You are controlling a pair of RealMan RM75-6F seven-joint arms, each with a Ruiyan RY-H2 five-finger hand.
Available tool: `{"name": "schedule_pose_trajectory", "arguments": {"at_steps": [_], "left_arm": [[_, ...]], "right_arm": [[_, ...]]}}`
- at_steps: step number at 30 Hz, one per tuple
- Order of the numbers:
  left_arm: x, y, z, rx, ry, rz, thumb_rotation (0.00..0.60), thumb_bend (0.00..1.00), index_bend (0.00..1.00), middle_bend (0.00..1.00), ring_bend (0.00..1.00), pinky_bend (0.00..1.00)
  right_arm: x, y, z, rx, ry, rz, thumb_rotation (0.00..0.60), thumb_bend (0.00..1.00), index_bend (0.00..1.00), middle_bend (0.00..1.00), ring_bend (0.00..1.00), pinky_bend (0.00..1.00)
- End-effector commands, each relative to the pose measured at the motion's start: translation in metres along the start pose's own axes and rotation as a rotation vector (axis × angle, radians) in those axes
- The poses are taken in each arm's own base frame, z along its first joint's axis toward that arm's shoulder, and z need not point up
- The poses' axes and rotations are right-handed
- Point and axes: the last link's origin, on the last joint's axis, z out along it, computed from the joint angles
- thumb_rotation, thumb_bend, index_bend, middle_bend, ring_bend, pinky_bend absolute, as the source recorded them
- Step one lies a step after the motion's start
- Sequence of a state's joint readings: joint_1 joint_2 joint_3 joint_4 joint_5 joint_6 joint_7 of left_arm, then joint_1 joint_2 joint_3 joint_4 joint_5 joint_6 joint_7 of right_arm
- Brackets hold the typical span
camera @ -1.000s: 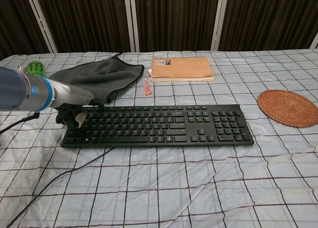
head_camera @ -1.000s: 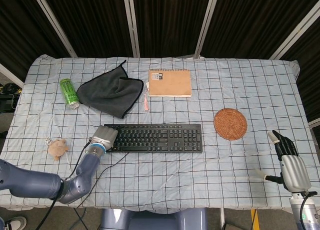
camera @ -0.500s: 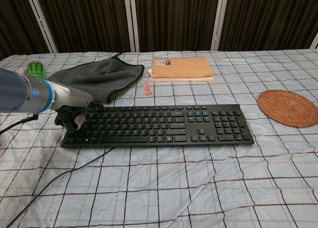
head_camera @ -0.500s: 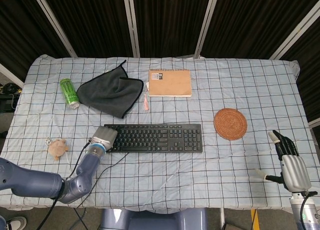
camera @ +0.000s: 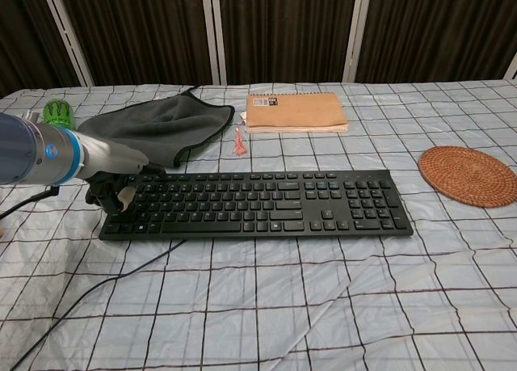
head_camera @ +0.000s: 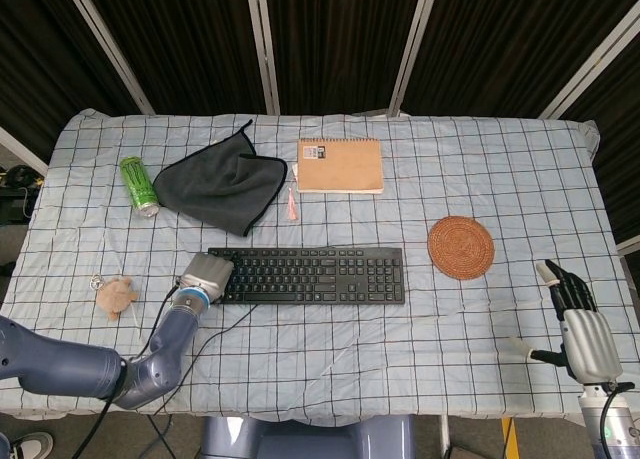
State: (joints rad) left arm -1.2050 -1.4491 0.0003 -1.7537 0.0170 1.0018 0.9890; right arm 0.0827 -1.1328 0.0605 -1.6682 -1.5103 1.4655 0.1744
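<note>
1. The left hand (camera: pixel 113 189) rests on the left end of the keyboard (camera: pixel 258 203), fingers curled over its edge.
2. The keyboard lies flat at table (head_camera: pixel 330 359) centre, its cable (camera: pixel 97 294) trailing toward 7 o'clock.
3. The right hand (head_camera: pixel 578 314) hovers off the table's 4 o'clock corner, fingers straight and together, holding nothing.
4. From the keyboard: cloth (head_camera: pixel 220 187) at 11, notebook (head_camera: pixel 340 166) at 12, coaster (head_camera: pixel 461 247) at 3, can (head_camera: pixel 137 184) at 10, plush toy (head_camera: pixel 115 294) at 9.
</note>
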Motion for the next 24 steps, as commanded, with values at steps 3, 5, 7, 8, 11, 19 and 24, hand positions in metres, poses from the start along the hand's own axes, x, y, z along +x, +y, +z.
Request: {"name": "schedule_pose_trajectory", "arguments": {"at_steps": [3, 5, 7, 8, 11, 19, 24], "left_arm": [[-0.0018, -0.0007, 0.0003, 0.000, -0.006, -0.004, 0.600, 0.79, 0.01, 0.83, 0.67, 0.47], [-0.0024, -0.0011, 0.0008, 0.002, -0.007, 0.000, 0.600, 0.79, 0.01, 0.83, 0.67, 0.46], [-0.0026, -0.0010, 0.0017, 0.003, -0.007, 0.000, 0.600, 0.79, 0.01, 0.83, 0.67, 0.46], [-0.0028, -0.0010, 0.0020, 0.004, -0.008, -0.002, 0.600, 0.79, 0.01, 0.83, 0.67, 0.46], [-0.0033, -0.0004, 0.0027, 0.004, -0.012, -0.007, 0.600, 0.79, 0.01, 0.83, 0.67, 0.46], [-0.0045, 0.0007, 0.0025, -0.001, -0.015, -0.005, 0.600, 0.79, 0.01, 0.83, 0.67, 0.46], [-0.0038, 0.0006, 0.0018, -0.003, -0.013, -0.007, 0.600, 0.79, 0.02, 0.83, 0.67, 0.46]], "right_arm": [[0.0001, -0.0001, 0.0001, 0.000, 0.001, 0.001, 0.600, 0.07, 0.00, 0.00, 0.00, 0.00], [0.0001, 0.0000, 0.0002, -0.001, 0.000, 0.001, 0.600, 0.07, 0.00, 0.00, 0.00, 0.00], [0.0001, 0.0000, 0.0002, -0.002, 0.000, 0.003, 0.600, 0.07, 0.00, 0.00, 0.00, 0.00], [0.0002, 0.0000, 0.0003, -0.002, 0.000, 0.003, 0.600, 0.07, 0.00, 0.00, 0.00, 0.00], [0.0001, -0.0001, 0.0002, -0.002, -0.001, 0.005, 0.600, 0.07, 0.00, 0.00, 0.00, 0.00], [0.0001, -0.0004, 0.0003, -0.001, -0.001, 0.005, 0.600, 0.07, 0.00, 0.00, 0.00, 0.00], [0.0002, -0.0002, 0.0004, -0.003, -0.002, 0.005, 0.600, 0.07, 0.00, 0.00, 0.00, 0.00]]}}
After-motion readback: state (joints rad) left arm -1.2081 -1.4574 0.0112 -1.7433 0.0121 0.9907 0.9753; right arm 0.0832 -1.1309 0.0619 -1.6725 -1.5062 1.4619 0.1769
